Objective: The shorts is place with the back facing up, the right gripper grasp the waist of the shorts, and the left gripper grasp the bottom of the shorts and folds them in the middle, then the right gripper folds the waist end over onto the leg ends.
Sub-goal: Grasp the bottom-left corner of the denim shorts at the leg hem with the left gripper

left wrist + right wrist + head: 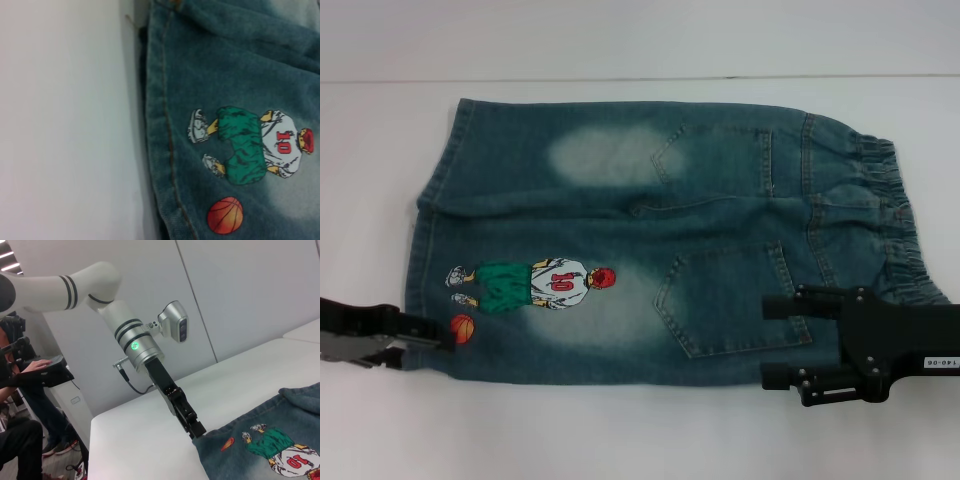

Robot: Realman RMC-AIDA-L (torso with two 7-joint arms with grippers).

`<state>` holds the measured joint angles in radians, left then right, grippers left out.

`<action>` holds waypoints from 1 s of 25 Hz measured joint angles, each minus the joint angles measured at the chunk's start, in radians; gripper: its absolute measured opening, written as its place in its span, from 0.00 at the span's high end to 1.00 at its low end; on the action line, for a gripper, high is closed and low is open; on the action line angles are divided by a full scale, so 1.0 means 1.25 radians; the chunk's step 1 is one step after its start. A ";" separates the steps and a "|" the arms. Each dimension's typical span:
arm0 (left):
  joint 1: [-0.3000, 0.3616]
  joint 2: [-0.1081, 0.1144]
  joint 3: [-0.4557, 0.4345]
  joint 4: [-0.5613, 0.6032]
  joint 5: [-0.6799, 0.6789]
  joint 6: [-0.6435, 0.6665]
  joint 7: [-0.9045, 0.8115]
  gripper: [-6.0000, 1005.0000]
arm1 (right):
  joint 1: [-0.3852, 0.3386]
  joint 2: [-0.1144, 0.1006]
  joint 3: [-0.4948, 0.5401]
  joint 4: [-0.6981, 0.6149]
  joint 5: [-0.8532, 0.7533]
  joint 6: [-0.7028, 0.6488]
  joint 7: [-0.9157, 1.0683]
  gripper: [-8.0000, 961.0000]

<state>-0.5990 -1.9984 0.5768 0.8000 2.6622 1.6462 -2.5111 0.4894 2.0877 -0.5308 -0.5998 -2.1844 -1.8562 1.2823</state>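
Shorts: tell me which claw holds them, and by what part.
The left claw pinches the shorts at the near corner of the leg hem. The right claw sits open at the waist side, gripping nothing.

Setting: indoor robotics lab or test room, not a home. Evidence follows.

Work surface is a plain white table (pixel 620 440), with the denim shorts (pixel 650 240) laid flat on it as the sole test item. Walls (pixel 240 295) behind are bare, pale panels with a visible vertical seam.

Right wrist view: an industrial-style white and silver robot arm (pixel 125 330) with black bands and a lit green indicator reaches to the table's edge. Beyond the far corner of the table, a seated person (pixel 20 405) rests a hand on a dark device (pixel 47 371), with cabling on the floor nearby.
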 joint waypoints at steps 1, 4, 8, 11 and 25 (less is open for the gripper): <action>-0.002 -0.001 0.000 0.000 0.000 -0.001 0.000 0.22 | 0.000 0.000 0.000 0.000 0.000 0.000 0.000 0.05; -0.008 -0.004 0.000 -0.001 0.000 -0.002 0.000 0.22 | 0.000 0.000 0.000 0.000 0.000 0.000 0.000 0.05; -0.012 -0.005 -0.005 -0.001 -0.001 -0.002 0.001 0.23 | 0.000 0.000 0.000 0.000 0.000 0.000 0.000 0.05; -0.013 -0.005 -0.004 -0.001 -0.001 -0.006 0.003 0.24 | -0.001 0.000 0.000 0.000 0.000 0.000 0.000 0.05; -0.010 -0.015 0.001 0.001 -0.001 -0.043 0.068 0.39 | -0.006 -0.001 0.006 0.000 0.000 0.000 0.000 0.05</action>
<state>-0.6115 -2.0166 0.5784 0.8008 2.6615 1.5922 -2.4265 0.4813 2.0860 -0.5232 -0.5998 -2.1844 -1.8565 1.2823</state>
